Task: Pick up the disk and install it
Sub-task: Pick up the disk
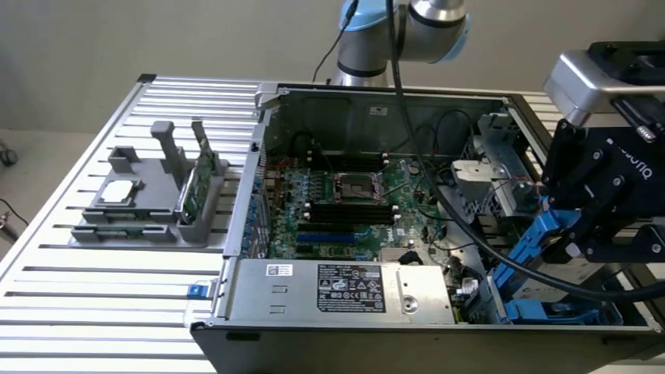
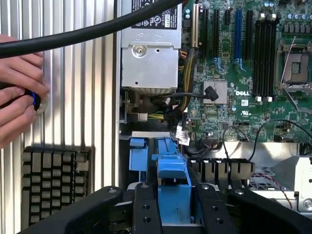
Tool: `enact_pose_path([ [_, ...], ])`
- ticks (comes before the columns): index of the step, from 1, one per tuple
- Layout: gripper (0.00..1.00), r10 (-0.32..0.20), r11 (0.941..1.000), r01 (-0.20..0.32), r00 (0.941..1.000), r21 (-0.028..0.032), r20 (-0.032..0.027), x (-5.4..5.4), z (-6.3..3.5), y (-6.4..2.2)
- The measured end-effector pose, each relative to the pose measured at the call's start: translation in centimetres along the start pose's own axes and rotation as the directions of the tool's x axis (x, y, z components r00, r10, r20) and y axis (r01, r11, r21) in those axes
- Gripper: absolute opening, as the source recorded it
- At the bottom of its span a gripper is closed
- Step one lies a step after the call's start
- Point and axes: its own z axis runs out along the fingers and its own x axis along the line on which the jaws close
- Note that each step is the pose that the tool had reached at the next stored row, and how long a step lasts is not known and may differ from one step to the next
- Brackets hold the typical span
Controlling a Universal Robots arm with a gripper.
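– Gripper [image 1: 569, 240] first: what is it doing?
– Pinching the disk [image 1: 532, 253]. In the wrist view its two black fingers [image 2: 146, 207] sit on either side of the blue carrier, pressed against it, with the gripper [image 2: 174, 197] centred over the disk [image 2: 173, 170].
– Now the scene, biggest things first.
– Ribbed metal table [image 1: 73, 304], running across the exterior view. On it lies the open case [image 1: 353, 105], taking up the centre and the exterior view's right. The arm [image 1: 406, 31] rises behind it at the upper centre.
– Inside the case?
– Green motherboard [image 1: 343, 202] in the middle. Grey power supply [image 1: 343, 290] with a white label along the near wall, at the lower centre.
– And where is the disk, exactly?
– Lower right of the exterior view, in the case's corner just past the end of the power supply. It hangs steeply tilted, lower end down among other blue parts. I cannot tell whether it is seated.
– Anything outside the case?
– Grey holder [image 1: 146, 214] at the exterior view's left, well apart from the gripper. A square silver chip [image 1: 120, 191] lies in it and a green card [image 1: 198, 183] stands upright in it.
– Smaller things?
– In the wrist view a thick black cable [image 2: 87, 31] crosses over the table, and a person's hand [image 2: 17, 92] rests on the ribs, fingers around something small and blue.
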Motion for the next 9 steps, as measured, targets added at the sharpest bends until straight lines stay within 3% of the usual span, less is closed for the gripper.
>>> enact_pose_path([
  [9,0.33,0.0,1.0,0.0,1.0,0.0,0.0017,-0.07,1.13,0.01],
])
